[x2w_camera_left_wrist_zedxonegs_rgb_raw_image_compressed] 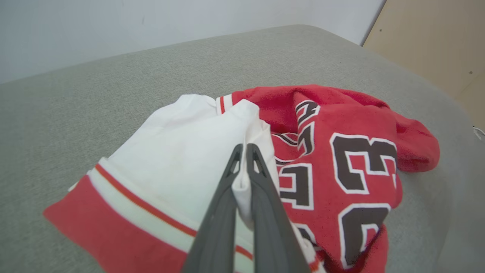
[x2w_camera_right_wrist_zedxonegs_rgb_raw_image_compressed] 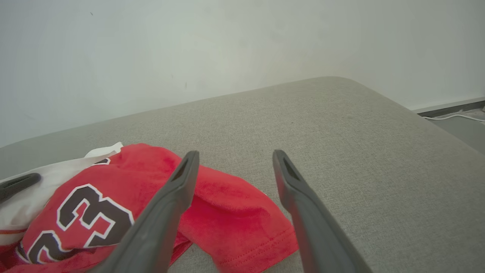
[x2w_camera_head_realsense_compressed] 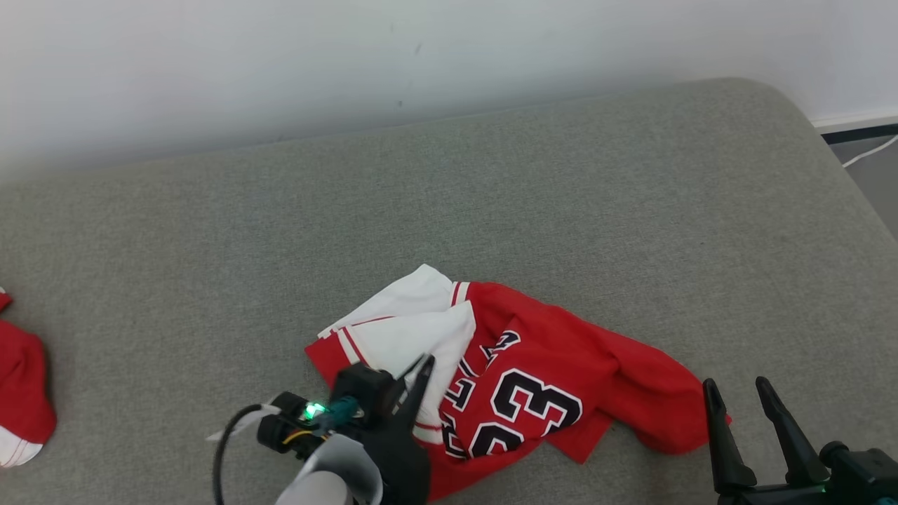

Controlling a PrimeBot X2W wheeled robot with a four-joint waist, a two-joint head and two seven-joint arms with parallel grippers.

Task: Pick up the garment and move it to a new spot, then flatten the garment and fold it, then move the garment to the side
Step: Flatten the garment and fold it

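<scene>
A crumpled red and white jersey [x2w_camera_head_realsense_compressed: 519, 365] with the number 23 lies on the grey cushion near its front edge. My left gripper [x2w_camera_head_realsense_compressed: 423, 365] is at the jersey's white part, shut on a pinched fold of white cloth [x2w_camera_left_wrist_zedxonegs_rgb_raw_image_compressed: 242, 185]; in the left wrist view the two fingers [x2w_camera_left_wrist_zedxonegs_rgb_raw_image_compressed: 265, 212] press together around that fold. My right gripper [x2w_camera_head_realsense_compressed: 736, 389] stands open at the jersey's right red end [x2w_camera_right_wrist_zedxonegs_rgb_raw_image_compressed: 235, 223], its fingers [x2w_camera_right_wrist_zedxonegs_rgb_raw_image_compressed: 166, 212] spread above the cushion, touching nothing.
The grey cushion [x2w_camera_head_realsense_compressed: 491, 196] stretches wide behind and to both sides of the jersey. Another red and white garment [x2w_camera_head_realsense_compressed: 21, 393] lies at its left edge. A pale wall rises behind; floor and a white cable [x2w_camera_head_realsense_compressed: 870, 151] are at the far right.
</scene>
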